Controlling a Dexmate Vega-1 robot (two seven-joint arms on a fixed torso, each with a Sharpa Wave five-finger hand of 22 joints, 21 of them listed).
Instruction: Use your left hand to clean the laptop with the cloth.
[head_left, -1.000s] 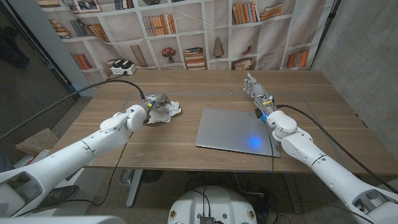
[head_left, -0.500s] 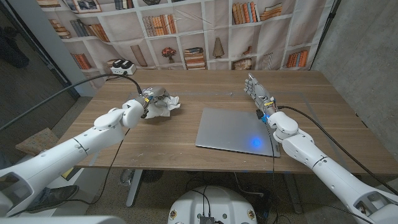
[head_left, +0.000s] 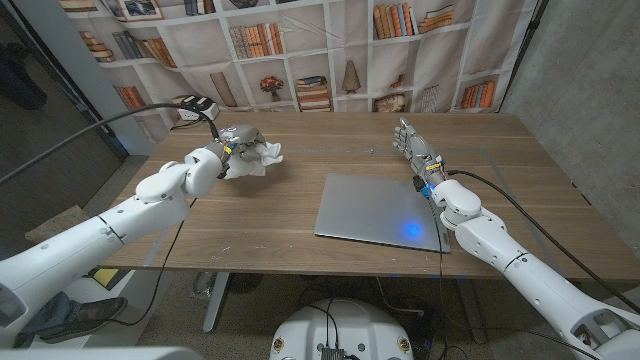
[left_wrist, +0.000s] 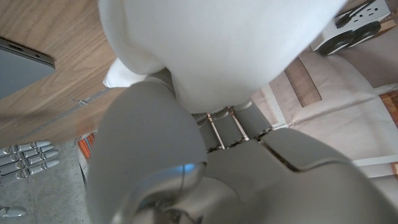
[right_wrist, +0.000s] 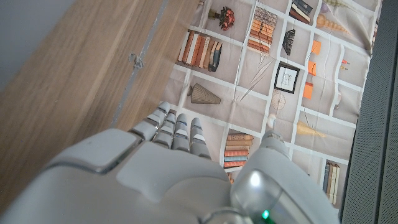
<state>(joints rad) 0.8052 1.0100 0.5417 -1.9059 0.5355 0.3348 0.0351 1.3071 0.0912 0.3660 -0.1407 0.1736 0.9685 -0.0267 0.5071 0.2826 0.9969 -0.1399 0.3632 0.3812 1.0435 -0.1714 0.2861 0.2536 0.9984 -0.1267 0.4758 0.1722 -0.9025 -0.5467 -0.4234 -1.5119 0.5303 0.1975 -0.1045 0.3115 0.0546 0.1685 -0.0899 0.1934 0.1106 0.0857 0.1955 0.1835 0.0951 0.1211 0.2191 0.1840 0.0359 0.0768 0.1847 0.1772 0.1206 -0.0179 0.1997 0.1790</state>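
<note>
- Bookshelf-print backdrop (head_left: 300, 50) fills the upper frame behind the wooden tabletop (head_left: 300, 200).
- Left hand (head_left: 232, 150), upper left of centre: fingers closed around the crumpled white cloth (head_left: 255, 157).
- Laptop (head_left: 380, 210), closed, lies right of centre, well apart from the cloth.
- Right hand (head_left: 412, 145), just beyond the laptop's far right corner: fingers extended together, holding nothing.
</note>
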